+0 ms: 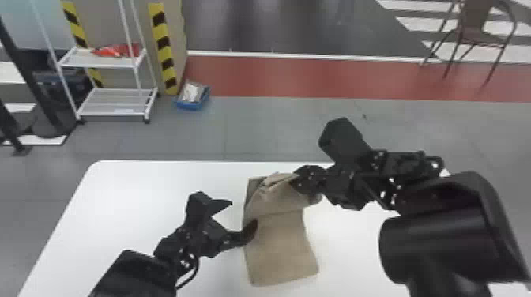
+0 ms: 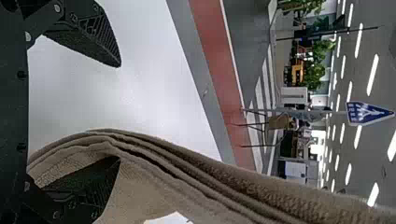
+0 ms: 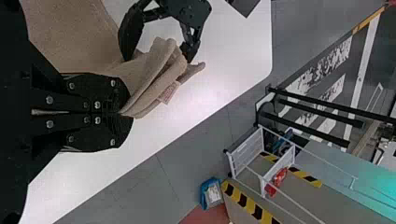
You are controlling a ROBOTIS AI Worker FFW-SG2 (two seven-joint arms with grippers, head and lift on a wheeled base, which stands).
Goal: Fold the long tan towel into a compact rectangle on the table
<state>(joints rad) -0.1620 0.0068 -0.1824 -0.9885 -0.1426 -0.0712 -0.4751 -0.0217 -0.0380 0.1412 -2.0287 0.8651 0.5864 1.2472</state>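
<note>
We are clamping the likely light, floppy tan towel (image 1: 280,249) in our right pincer (image 3: 125,113), its length lying on the counter (image 1: 134,197) beneath, while our left pincer (image 1: 243,216) is gaping beside its layers, which are probably needing one grip together.

Rough, matt cloth of tan towel (image 1: 282,249) bunches between right gripper's (image 1: 295,183) jaws, thin fabric tag (image 3: 169,92) just beside them. Smooth table (image 1: 138,189) carries soft sheen below both grippers' jaws. Shiny metal screw heads (image 3: 97,120) stud right jaws' matt mounts. Left gripper's (image 1: 243,214) fingers (image 2: 98,42) show rough, ridged faces.
</note>
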